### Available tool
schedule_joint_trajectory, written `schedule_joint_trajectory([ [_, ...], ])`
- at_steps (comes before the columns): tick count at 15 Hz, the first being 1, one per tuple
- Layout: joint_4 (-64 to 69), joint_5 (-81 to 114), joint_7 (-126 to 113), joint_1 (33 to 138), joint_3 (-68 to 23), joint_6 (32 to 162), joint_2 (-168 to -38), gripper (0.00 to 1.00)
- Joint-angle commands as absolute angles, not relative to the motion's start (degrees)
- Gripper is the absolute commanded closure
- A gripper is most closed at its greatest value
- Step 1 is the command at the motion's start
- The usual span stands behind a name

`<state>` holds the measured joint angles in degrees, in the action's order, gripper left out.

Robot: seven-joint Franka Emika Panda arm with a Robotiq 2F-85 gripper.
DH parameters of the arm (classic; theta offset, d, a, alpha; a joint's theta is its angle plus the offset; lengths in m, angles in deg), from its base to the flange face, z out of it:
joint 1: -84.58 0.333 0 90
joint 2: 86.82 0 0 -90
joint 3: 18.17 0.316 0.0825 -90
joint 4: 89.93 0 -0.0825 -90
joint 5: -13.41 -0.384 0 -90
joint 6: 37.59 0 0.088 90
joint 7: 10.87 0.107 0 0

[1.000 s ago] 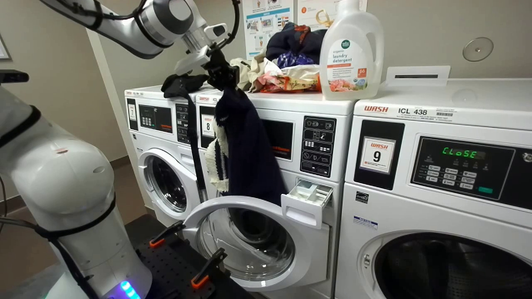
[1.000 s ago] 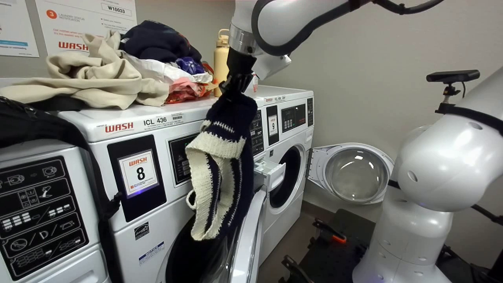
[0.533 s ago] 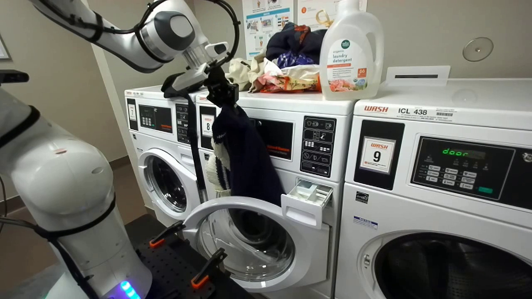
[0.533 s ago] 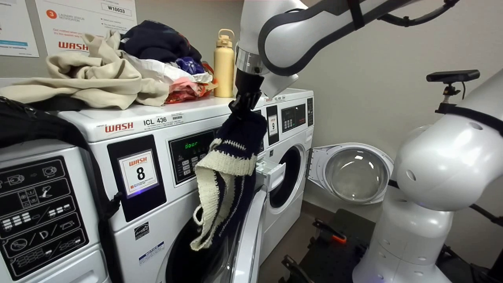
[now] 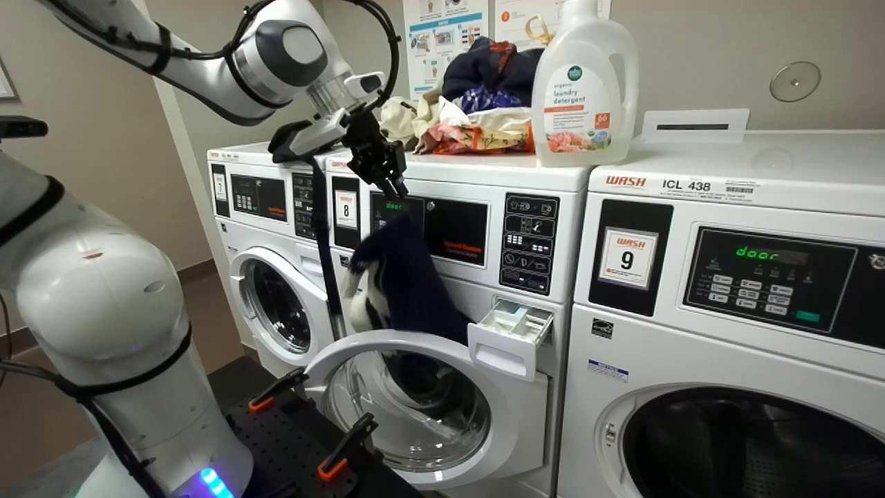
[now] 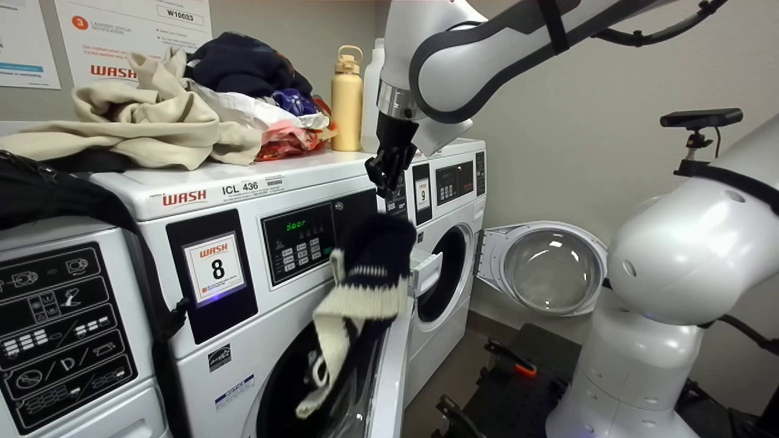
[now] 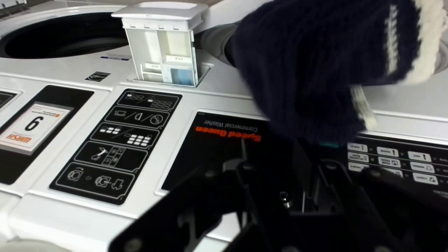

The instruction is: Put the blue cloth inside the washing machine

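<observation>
White plastic stands in the way in an exterior view: the round open door point(image 5: 422, 443) of the washing machine point(image 5: 477, 280) marked 8 is in front of the lower end of the blue cloth point(image 5: 422, 283), and a pulled-out soap drawer point(image 5: 503, 353) juts just to the right. A black strap point(image 5: 321, 235) hangs at the left. Bundled clothes point(image 5: 494, 72) lie on the machine top, a detergent bottle point(image 5: 575, 117) stands right of them, and behind is a wall with posters. The gripper point(image 5: 396, 188) is above the cloth, a gap between them

In an exterior view, beige fabric point(image 6: 152, 131) lies at the left on the white top and a yellow bottle point(image 6: 347, 106) stands farther right. Another open door point(image 6: 551, 271) is at the far right, and a black board point(image 6: 541, 344) with clamps point(image 6: 524, 369) lies nearer. The cloth, navy with cream trim and blurred, is in mid-air before the dark drum opening point(image 6: 283, 389) of machine 8; how much of it is inside cannot be told

In the wrist view, the drawer is beside the cloth, with a printed panel point(image 7: 119, 145) near it. The fingers point(image 7: 250, 182) stand spread, a round metal lock point(image 7: 284, 196) showing between them, and the cloth is beyond their tips, out of their grasp
</observation>
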<state>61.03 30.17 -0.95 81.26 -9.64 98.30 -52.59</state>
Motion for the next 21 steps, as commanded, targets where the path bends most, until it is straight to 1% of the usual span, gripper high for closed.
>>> schedule_joint_trajectory([
  [1, 61.19, 31.87, 1.96, 79.94, -8.38, 97.58, -50.92, 0.34],
  [5, 60.83, 31.88, 2.21, 79.91, -8.21, 97.66, -51.02, 0.04],
  [6, 60.75, 31.90, 2.25, 79.90, -8.15, 97.67, -51.11, 0.00],
  [12, 60.64, 31.67, 2.87, 80.09, -7.86, 97.82, -51.22, 0.00],
  [16, 59.05, 28.27, -0.50, 83.22, -9.19, 96.41, -51.83, 0.00],
  [19, 56.30, 25.22, -2.99, 86.24, -9.54, 93.62, -52.75, 0.00],
  [21, 53.10, 21.93, -4.46, 88.36, -9.85, 89.04, -53.77, 0.00],
])
